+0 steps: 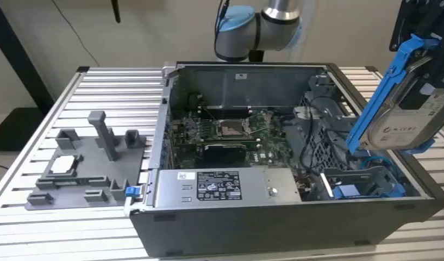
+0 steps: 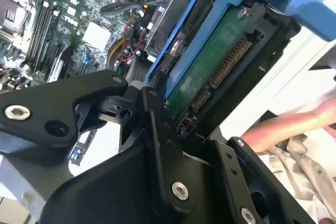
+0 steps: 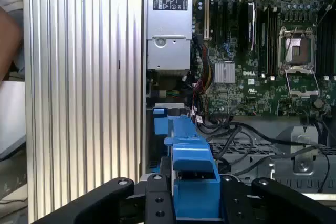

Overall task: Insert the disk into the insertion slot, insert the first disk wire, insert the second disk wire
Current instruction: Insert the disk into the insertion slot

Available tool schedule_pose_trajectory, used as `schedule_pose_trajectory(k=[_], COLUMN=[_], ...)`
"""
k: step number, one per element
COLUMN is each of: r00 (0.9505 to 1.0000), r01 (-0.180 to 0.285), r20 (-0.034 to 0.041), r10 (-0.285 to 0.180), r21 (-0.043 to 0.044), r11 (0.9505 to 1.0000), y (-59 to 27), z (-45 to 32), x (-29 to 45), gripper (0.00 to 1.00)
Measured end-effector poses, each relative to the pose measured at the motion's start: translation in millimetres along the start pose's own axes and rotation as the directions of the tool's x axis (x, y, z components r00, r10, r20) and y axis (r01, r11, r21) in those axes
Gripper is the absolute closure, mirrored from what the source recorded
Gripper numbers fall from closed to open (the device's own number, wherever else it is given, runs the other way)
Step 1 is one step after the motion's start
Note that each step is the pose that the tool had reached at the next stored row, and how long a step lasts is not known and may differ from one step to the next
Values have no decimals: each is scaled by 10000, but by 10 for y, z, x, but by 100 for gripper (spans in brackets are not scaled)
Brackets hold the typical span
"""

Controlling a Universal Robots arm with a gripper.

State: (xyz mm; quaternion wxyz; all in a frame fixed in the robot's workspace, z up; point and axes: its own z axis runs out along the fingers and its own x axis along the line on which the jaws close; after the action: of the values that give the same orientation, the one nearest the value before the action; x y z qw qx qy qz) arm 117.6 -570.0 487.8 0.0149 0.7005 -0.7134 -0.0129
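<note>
Above the case, on the exterior view's right: the disk [image 1: 410,122] hangs in the air, steeply tilted. Its blue carrier frame [image 1: 377,89] faces the inside of the case and its white label faces outward.
Insertion slot: the insertion slot [image 1: 356,187] lies in the near corner of the case, under the disk and apart from it. The disk is not yet in it.
Exterior view: it gives the whole open computer case [image 1: 280,228] on the slatted table [image 1: 113,87]. The grey power-supply box [image 1: 222,187] runs along the near wall, and a grey fixture tray [image 1: 80,171] lies beside the case on the exterior view's left.
Second wrist view: it gives the other face of the disk [image 2: 215,61], a green circuit board with a row of connector pins. A person's hand [image 2: 294,127] is beyond the disk, and the motherboard [image 2: 47,19] is below.
First wrist view: it gives the disk [image 3: 189,156] edge-on as a narrow blue strip over the drive-bay end of the case.
Gripper: the gripper [image 2: 186,129] is closed on the disk, and a black finger [image 2: 157,129] presses against the carrier edge. In the first wrist view the blue frame fills the gap of the gripper [image 3: 190,195].
</note>
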Motion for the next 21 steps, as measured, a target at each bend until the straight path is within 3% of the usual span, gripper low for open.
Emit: schedule_pose_trajectory(k=[21], r00=[10000], r01=[-39], r20=[1], r10=[39], r21=[0], r11=[10000], y=[-1], z=[29], x=[0], gripper=[100])
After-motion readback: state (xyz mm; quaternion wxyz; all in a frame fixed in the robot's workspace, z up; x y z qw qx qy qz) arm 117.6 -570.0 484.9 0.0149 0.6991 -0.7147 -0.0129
